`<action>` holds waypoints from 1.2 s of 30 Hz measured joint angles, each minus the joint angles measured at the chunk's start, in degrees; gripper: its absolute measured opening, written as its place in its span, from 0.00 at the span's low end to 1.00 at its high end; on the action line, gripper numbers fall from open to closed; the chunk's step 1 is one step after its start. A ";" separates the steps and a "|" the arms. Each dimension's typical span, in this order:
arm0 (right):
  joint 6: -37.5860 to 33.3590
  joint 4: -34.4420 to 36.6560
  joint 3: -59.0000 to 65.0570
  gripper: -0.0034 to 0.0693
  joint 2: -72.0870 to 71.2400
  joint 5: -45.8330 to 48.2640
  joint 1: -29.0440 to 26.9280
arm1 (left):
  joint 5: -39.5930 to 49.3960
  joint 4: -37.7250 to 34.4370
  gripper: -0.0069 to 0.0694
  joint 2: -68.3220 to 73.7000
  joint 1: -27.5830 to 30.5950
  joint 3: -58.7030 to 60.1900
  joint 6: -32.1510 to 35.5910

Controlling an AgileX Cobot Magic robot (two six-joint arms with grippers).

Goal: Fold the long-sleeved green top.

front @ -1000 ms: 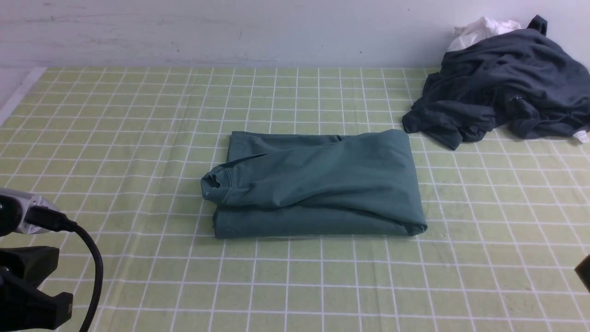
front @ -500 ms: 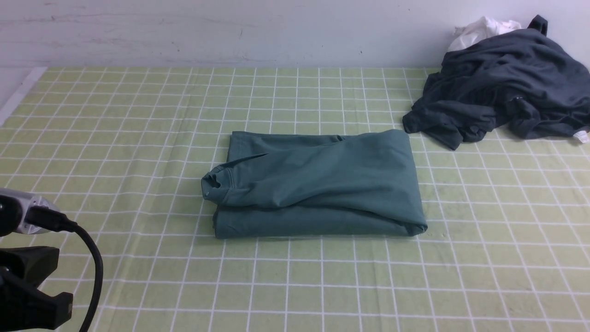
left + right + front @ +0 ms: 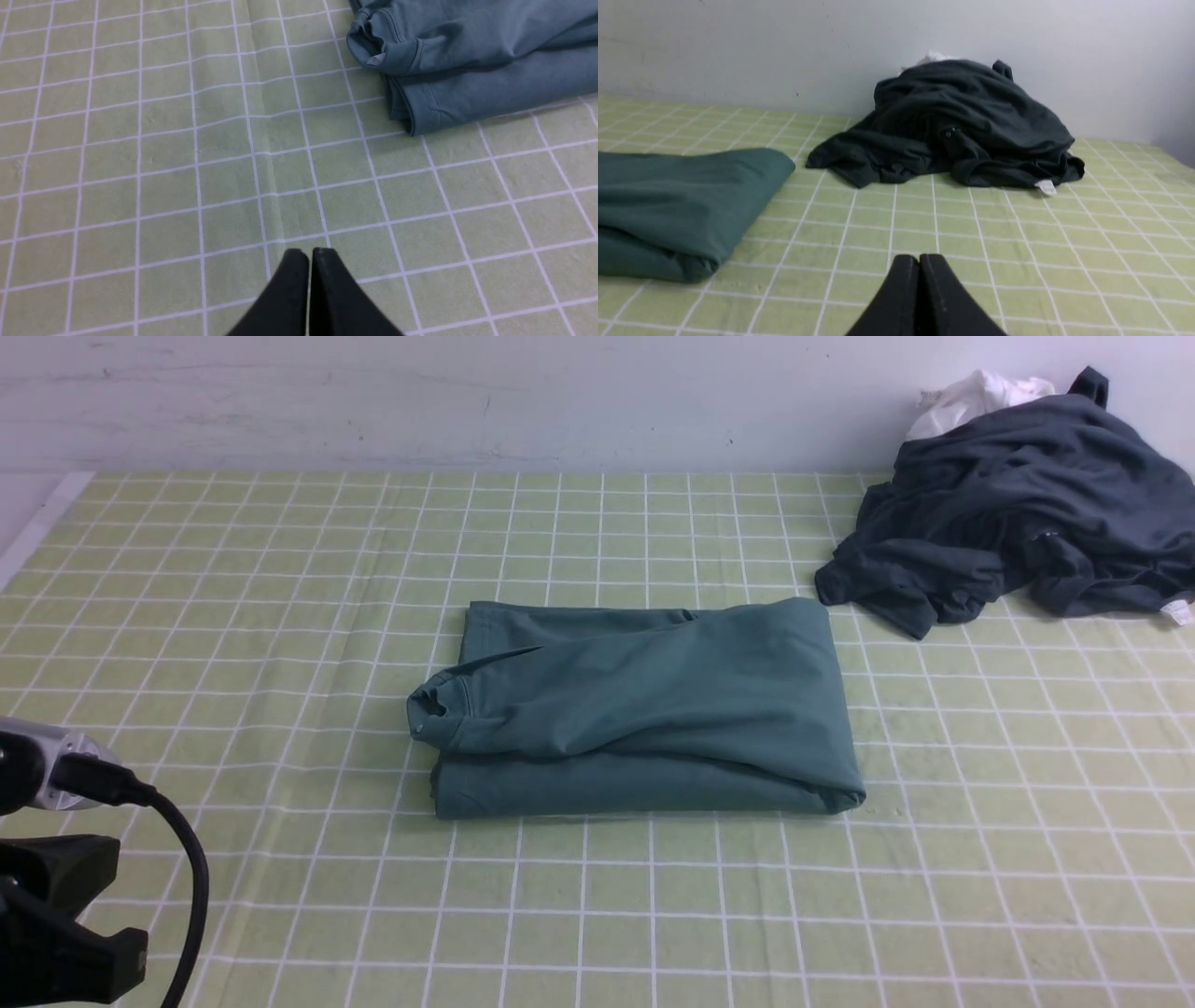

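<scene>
The green long-sleeved top (image 3: pixel 644 709) lies folded into a compact rectangle at the middle of the checked tablecloth, its neckline bunched at the left end. It also shows in the left wrist view (image 3: pixel 467 56) and in the right wrist view (image 3: pixel 677 210). My left gripper (image 3: pixel 310 254) is shut and empty, above bare cloth well short of the top's near left corner. My right gripper (image 3: pixel 919 259) is shut and empty, above bare cloth to the right of the top. In the front view only the left arm's body (image 3: pixel 56 915) shows at the bottom left.
A dark charcoal-grey garment (image 3: pixel 1018 513) lies heaped at the back right against the wall, with a small white cloth (image 3: pixel 976 394) behind it. It also shows in the right wrist view (image 3: pixel 962 126). The green checked tablecloth (image 3: pixel 233 616) covers the table up to the wall.
A dark part of the right arm at the front view's right edge has drawn out of view. The top and the left arm have not moved.
</scene>
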 joint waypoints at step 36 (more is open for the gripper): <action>6.79 -2.48 -0.24 0.03 0.00 7.72 -0.09 | -1.56 -0.06 0.09 -16.09 -0.53 9.91 0.05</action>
